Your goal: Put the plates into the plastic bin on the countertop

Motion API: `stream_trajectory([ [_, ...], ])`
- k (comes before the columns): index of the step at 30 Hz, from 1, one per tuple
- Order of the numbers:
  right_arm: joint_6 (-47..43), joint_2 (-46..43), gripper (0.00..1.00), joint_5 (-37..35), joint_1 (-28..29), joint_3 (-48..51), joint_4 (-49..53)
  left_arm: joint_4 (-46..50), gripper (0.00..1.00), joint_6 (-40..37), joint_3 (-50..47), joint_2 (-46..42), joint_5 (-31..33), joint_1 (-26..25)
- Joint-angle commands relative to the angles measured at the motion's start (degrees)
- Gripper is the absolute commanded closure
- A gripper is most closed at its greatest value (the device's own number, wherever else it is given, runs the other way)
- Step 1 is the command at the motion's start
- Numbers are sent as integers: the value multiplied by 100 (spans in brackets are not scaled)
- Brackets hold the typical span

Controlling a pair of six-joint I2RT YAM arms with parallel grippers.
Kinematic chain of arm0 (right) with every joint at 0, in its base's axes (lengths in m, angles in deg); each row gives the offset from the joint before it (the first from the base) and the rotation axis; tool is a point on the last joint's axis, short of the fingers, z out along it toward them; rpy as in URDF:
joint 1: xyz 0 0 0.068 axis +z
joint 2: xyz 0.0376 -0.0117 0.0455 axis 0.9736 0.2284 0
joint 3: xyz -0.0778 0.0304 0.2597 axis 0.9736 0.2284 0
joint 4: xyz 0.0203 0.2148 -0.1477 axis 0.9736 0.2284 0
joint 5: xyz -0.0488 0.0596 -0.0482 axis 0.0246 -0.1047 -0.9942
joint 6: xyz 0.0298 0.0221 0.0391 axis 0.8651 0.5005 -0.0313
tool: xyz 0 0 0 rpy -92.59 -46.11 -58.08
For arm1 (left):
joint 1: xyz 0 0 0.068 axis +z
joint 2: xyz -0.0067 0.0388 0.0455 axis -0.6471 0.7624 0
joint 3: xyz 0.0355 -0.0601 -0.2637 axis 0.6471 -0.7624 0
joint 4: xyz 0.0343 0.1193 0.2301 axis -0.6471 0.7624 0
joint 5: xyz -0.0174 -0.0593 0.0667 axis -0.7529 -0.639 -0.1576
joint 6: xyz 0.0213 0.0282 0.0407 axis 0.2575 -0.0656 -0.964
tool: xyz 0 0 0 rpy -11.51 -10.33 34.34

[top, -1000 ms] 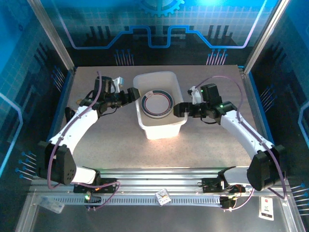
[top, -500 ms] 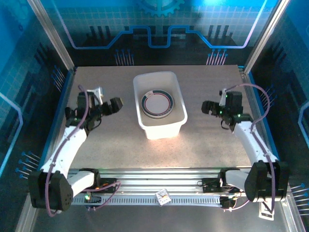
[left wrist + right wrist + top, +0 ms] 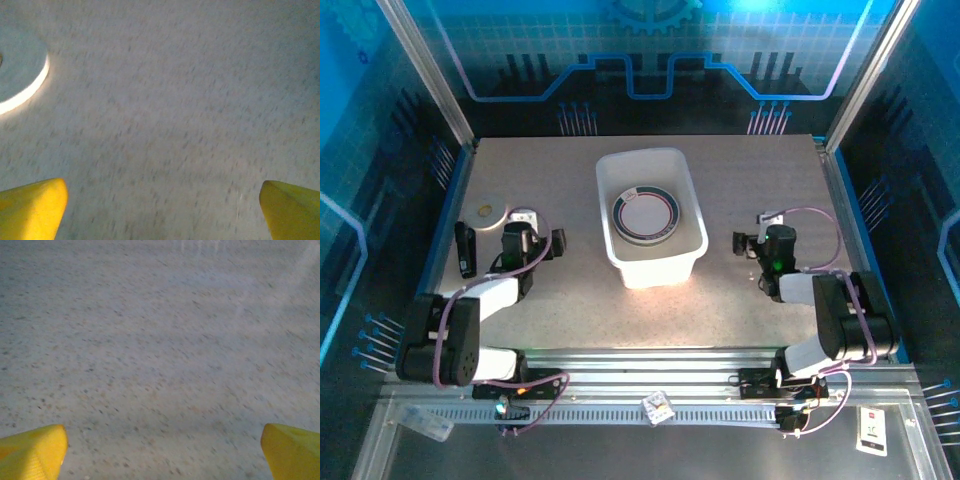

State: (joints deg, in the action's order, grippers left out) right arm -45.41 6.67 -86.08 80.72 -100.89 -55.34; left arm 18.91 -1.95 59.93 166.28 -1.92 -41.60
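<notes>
Currently, my left pincer and right pincer hang low over the beige speckled countertop, fingers spread wide apart. Beyond, at mid-frame, the white plastic bin holds the plates: pale centre, dark patterned rim.

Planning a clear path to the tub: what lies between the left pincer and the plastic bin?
Only bare speckled countertop, as the top view shows; the left pincer stands apart from the plastic bin.
</notes>
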Motion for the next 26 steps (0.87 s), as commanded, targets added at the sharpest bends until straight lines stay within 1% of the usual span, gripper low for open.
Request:
stream_trajectory([
  [1,-338,254,0,-24,115,273,-1848,-1877,1,-400,-162,512,-259,5],
  [3,-316,145,0,179,49,351,-1793,-2568,1,-412,-362,916,-339,5],
  [4,-362,213,0,226,47,335,-1868,-2638,1,-487,-309,1056,-395,5],
  [5,-369,165,0,244,56,271,-1667,-2291,0,-426,-215,962,-480,38],
  [7,-431,196,0,281,88,176,-1555,-2496,1,-429,-251,1022,-523,58],
  [8,-462,173,0,175,164,154,-1473,-2367,0,-417,-233,978,-523,58],
  [9,-534,209,0,154,205,165,-1575,-2444,1,-425,-239,1003,-521,60],
  [10,-543,204,0,174,215,126,-1465,-2451,1,-425,-246,1011,-521,58],
  [12,-497,200,0,329,141,70,-1345,-2462,1,-425,-242,1009,-523,62],
  [15,-497,198,0,336,147,46,-1307,-2435,1,-425,-241,1001,-518,58],
  [18,-521,205,0,650,61,-18,-1189,-2446,1,-425,-241,1001,-512,58],
  [19,-581,203,0,882,50,-49,-1112,-2439,0,-425,-243,1001,-508,58],
  [23,-541,207,0,1048,-31,-62,-1083,-2442,0,-425,-241,1001,-514,58],
  [26,-550,198,0,1022,-23,-38,-1129,-2445,1,-425,-241,1001,-514,58],
])
